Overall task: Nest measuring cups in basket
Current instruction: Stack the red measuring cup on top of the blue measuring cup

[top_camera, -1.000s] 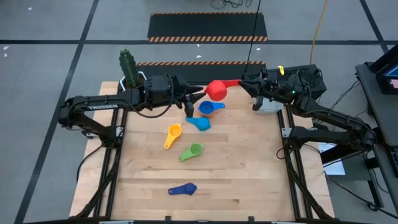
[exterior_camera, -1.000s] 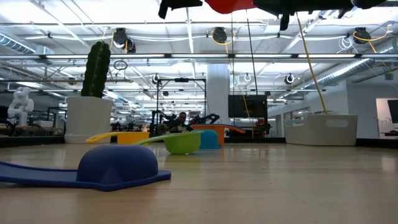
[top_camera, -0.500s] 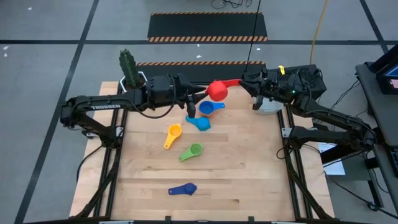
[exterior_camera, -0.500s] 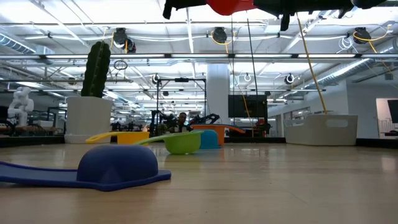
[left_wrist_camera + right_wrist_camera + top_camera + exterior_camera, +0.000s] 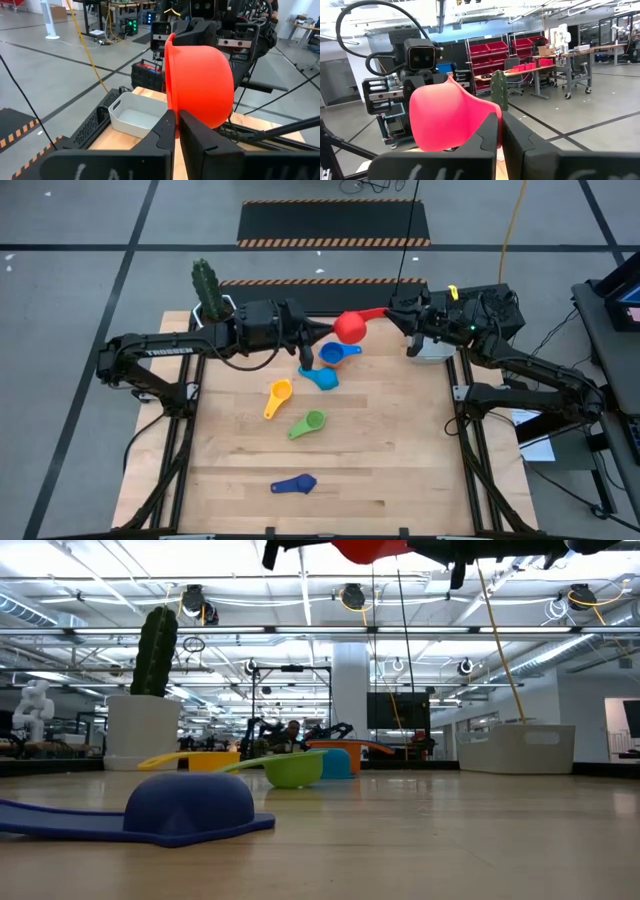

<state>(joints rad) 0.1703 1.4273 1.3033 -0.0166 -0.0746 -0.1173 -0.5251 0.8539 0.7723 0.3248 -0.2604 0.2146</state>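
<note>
The red measuring cup (image 5: 350,326) hangs high over the table's far edge between both grippers, turned on its side. My left gripper (image 5: 327,331) is shut on its bowl from the table's left. My right gripper (image 5: 392,311) is shut on its handle from the right. The pale basket (image 5: 432,349) stands on the table at the far right, below my right arm. A blue cup (image 5: 340,354), a light blue cup (image 5: 322,377), a yellow cup (image 5: 279,396), a green cup (image 5: 309,423) and a dark blue cup (image 5: 295,484) lie on the wood. My left gripper pinches the red bowl's rim (image 5: 170,111) at the side away from the handle, one finger on the open side and one on the outer wall. The fingers (image 5: 197,140) come level from the table's left. The cup is clear of the table. My right gripper pinches the red cup's flat handle (image 5: 493,119) between its two fingers. The fingers (image 5: 520,137) come about level from the table's right, along the handle. The bowl (image 5: 445,117) sticks out beyond the fingertips, lifted clear.
A cactus in a white pot (image 5: 208,292) stands at the far left corner. In the low view the dark blue cup (image 5: 185,808) lies bowl-down close to the near edge. Bare wood stretches along the table's right side and near edge.
My left gripper's fingers have closed on the red cup's rim. Both arms and the cup have stayed where they were.
</note>
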